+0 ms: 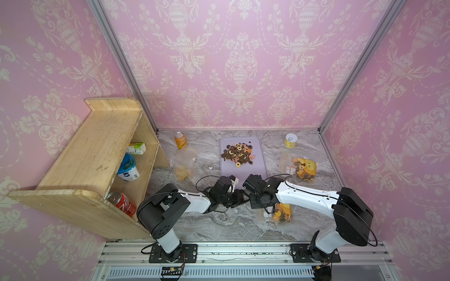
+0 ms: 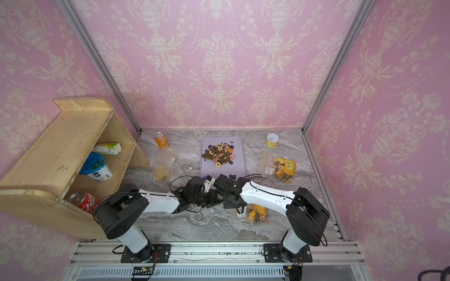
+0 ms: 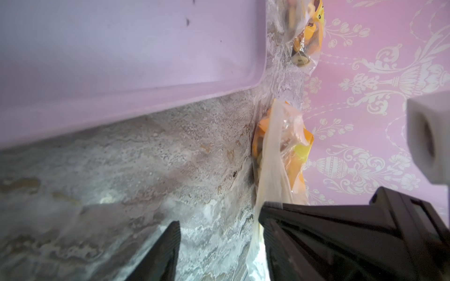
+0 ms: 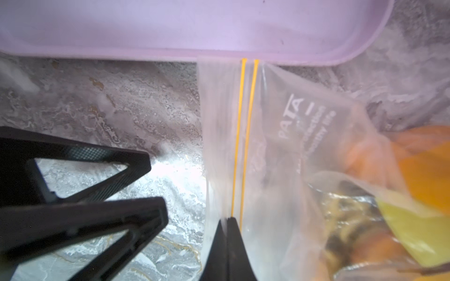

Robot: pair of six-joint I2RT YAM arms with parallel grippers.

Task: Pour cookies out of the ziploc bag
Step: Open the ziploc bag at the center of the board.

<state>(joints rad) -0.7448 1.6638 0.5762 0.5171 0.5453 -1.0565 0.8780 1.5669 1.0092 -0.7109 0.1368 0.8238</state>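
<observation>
A: jaw state?
B: right jaws are seen shut on the ziploc bag (image 4: 304, 116), pinched on its top strip just beside the two orange seal lines (image 4: 243, 136). left jaws are seen parted, nothing clamped; the bag's film edge is seen lying against the inner face of one finger (image 3: 316, 238)
A: where is the bag placed?
B: at the near part of the desk (image 1: 219, 226), under the right arm (image 1: 309, 194), just short of the near rim of the lavender tray (image 1: 259, 170). the top strip is stretched toward that rim; the filled end appears to be set on the desk. whether the seal is open cannot be told
A: and the cookies (image 1: 237, 153)?
B: most are piled on the far half of the tray: dark brown, tan, orange, pink, with a few scattered beside the pile. inside the held bag, blurred dark and tan rounds are made out next to orange and yellow pieces; no count can be given
A: anything else noted?
B: a second bag (image 1: 303, 167) with a yellow cartoon face is laid right of the tray, a third bag (image 1: 184, 165) with pale yellow pieces left of it. an orange can (image 1: 180, 140) and a yellow tin (image 1: 291, 140) are stood at the back of the desk, well apart. a wooden shelf (image 1: 85, 155) on the left is loaded with a carton (image 1: 136, 148), a blue-lidded tub (image 1: 127, 167) and a red can (image 1: 121, 203)
</observation>
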